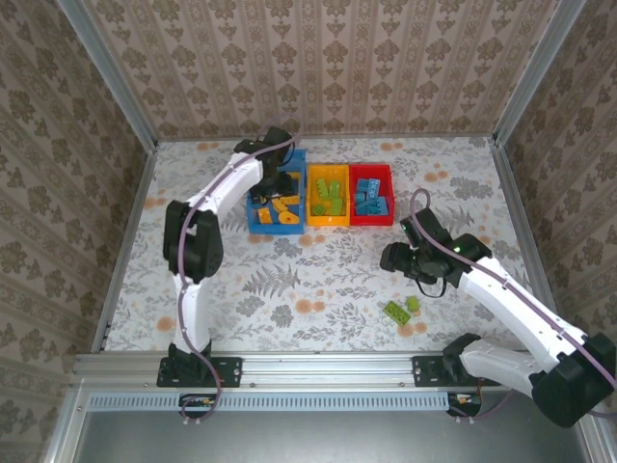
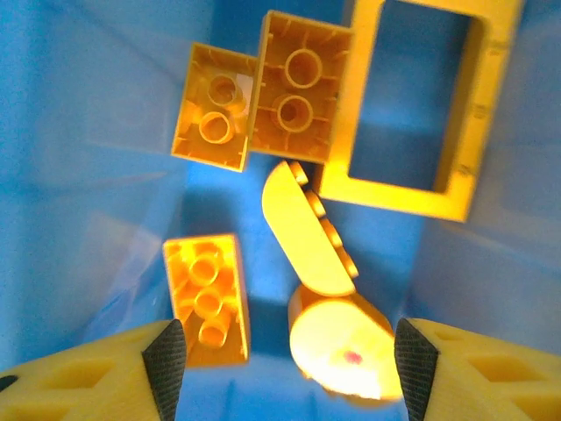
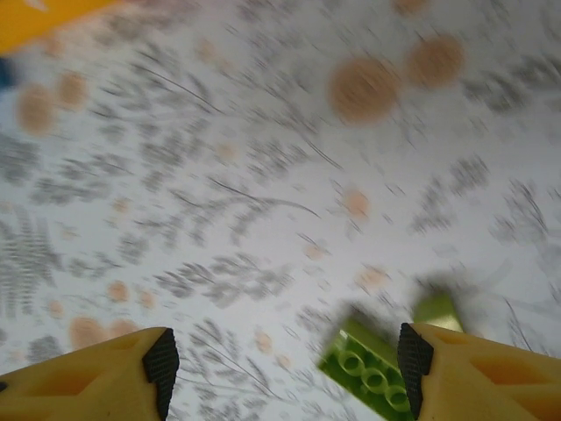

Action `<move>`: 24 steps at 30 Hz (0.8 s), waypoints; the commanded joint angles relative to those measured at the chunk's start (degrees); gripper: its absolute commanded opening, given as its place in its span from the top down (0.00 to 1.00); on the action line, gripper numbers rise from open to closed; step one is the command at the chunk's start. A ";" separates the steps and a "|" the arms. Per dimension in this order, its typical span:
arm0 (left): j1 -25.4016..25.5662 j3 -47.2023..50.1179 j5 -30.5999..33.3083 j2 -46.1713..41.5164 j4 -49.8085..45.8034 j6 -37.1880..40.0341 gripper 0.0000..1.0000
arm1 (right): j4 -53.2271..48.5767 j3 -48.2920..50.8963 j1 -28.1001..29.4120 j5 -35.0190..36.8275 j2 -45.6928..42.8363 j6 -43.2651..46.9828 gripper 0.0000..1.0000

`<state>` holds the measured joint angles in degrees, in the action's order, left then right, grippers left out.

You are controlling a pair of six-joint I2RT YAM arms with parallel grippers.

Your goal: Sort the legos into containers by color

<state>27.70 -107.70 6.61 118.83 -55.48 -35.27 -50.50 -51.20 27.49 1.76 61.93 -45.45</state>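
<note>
The walls around the rig are papered in beige damask, and the counter (image 1: pixel 289 289) wears a grey fern-and-flower print. Nearest us, on the right side, two lime green legos lie on the bare print: a long brick (image 1: pixel 395 310), hollow underside up, and a small piece (image 1: pixel 413 303) just beside it. The right jaws hang over the counter close by, standing open with nothing between them. In the blurred wrist view the long brick sits by one finger's inner edge, not centred in the gap. We judge these bricks light, rigid and slick-sided, so we would take the long brick across its narrow width, with the pads flat on the two long walls, minding the neighbour that a wide approach could knock. Farther back, side by side, stand the blue bin (image 1: pixel 275 230) with orange legos, the orange-yellow bin (image 1: pixel 328 223) with green ones, and the red bin (image 1: pixel 371 222) with blue ones. The left jaws reach down into the blue bin, open and holding nothing, above a rounded orange piece (image 2: pixel 342 351) and an orange frame (image 2: pixel 394 197).
</note>
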 commanded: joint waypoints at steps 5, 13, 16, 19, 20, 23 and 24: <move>10.95 21.47 -13.80 -25.34 18.94 19.56 0.30 | -9.89 5.04 -3.12 0.69 -0.23 -14.33 0.27; 22.31 37.60 -26.41 -37.21 25.03 27.21 0.30 | 3.75 16.39 -4.72 -4.84 -2.61 -36.87 0.26; 24.38 40.80 -26.95 -39.82 26.73 27.04 0.29 | 6.15 17.23 -4.77 -3.43 -2.28 -39.08 0.26; 25.14 41.34 -26.52 -40.26 26.66 25.93 0.29 | 7.16 18.06 -5.46 -3.69 -0.66 -40.15 0.26; 25.40 41.22 -26.01 -40.33 26.66 25.95 0.29 | 8.03 18.80 -5.55 -4.18 -0.29 -40.90 0.27; 25.78 40.51 -25.07 -40.09 26.45 25.77 0.29 | 9.58 20.41 -5.68 -4.53 -0.14 -43.14 0.33; 25.81 40.39 -24.90 -40.16 26.52 25.77 0.29 | 9.99 20.76 -5.81 -4.42 -0.14 -43.57 0.34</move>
<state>53.12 -66.28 -18.20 79.94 -30.33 -10.66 -42.28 -32.23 22.11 -1.98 61.30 -84.38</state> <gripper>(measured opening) 0.711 0.670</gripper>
